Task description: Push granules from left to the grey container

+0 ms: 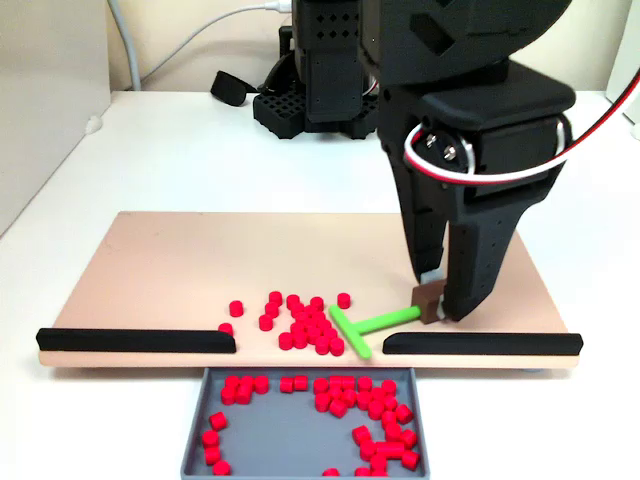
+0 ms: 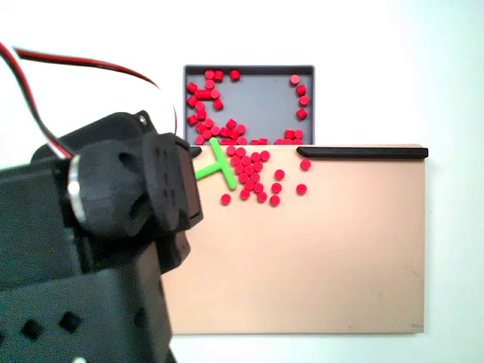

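Jaws hide pusher handle end; grip unclear.

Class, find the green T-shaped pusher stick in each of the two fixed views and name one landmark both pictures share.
Fixed view from the front: the green pusher stick lies low and right of centre on the tan board, its crossbar against the loose granules.
Fixed view from behind the arm: the stick sits upper left of centre, beside the arm.
Shared landmark: the grey container at the gap between the black rails.
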{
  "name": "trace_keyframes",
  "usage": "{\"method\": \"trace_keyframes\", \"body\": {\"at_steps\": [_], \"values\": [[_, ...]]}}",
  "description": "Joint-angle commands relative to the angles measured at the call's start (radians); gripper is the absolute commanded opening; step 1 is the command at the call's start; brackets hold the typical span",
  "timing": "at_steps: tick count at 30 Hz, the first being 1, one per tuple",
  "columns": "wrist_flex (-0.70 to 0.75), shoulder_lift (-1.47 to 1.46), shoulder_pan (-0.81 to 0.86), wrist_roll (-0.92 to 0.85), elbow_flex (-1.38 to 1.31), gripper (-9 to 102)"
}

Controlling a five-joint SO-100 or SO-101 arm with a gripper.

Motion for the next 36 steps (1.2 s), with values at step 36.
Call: {"method": "trace_keyframes", "body": {"at_steps": [36], "values": [[0.006,1.111,0.006,-1.155,0.969,0]]}}
